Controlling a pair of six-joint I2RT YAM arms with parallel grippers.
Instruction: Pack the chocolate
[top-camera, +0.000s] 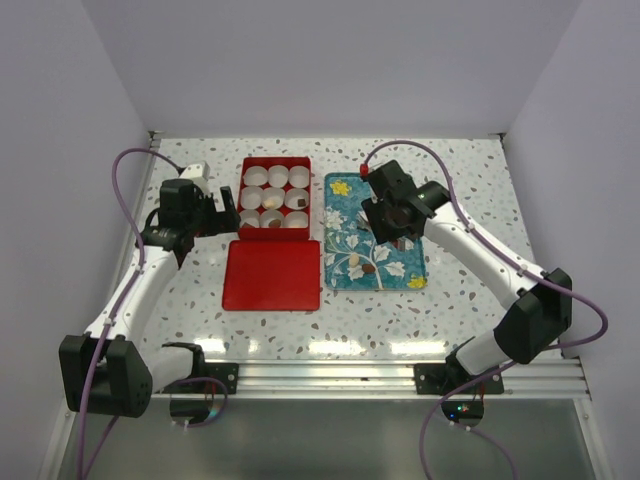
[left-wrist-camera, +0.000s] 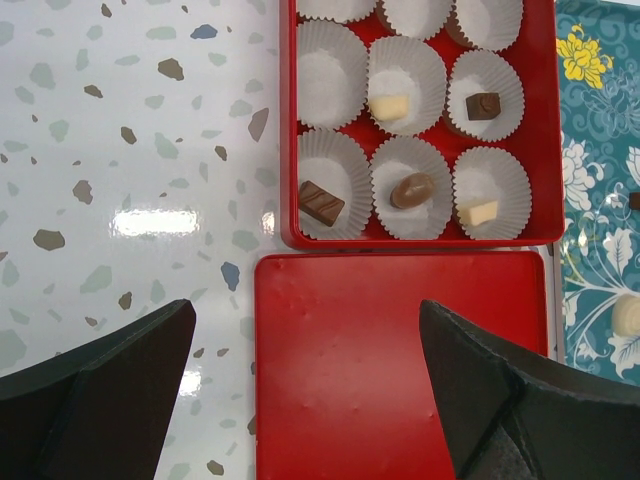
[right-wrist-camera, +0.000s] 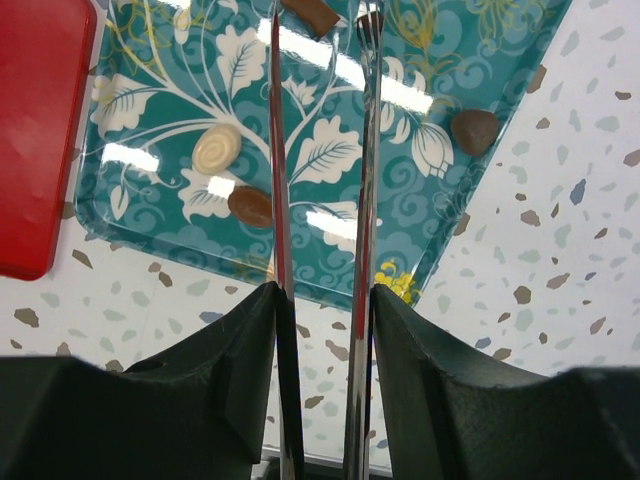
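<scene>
A red box (left-wrist-camera: 545, 130) holds round white paper cups. Five cups hold chocolate: a cream piece (left-wrist-camera: 388, 107), a dark square (left-wrist-camera: 484, 105), a brown bar (left-wrist-camera: 321, 203), a brown oval (left-wrist-camera: 412, 190) and a cream piece (left-wrist-camera: 478, 212). More chocolate lies on the teal tray (right-wrist-camera: 150, 200): a cream oval (right-wrist-camera: 217, 148), a brown oval (right-wrist-camera: 250, 206), a dark round piece (right-wrist-camera: 474, 130) and a brown piece (right-wrist-camera: 310, 12) by the tong tips. My right gripper (right-wrist-camera: 323, 295) holds metal tongs (right-wrist-camera: 278, 150) over the tray. My left gripper (left-wrist-camera: 307, 310) is open and empty above the lid's left edge.
The flat red lid (left-wrist-camera: 400, 360) lies in front of the box (top-camera: 275, 197), left of the tray (top-camera: 340, 275). Grey walls close in the speckled table.
</scene>
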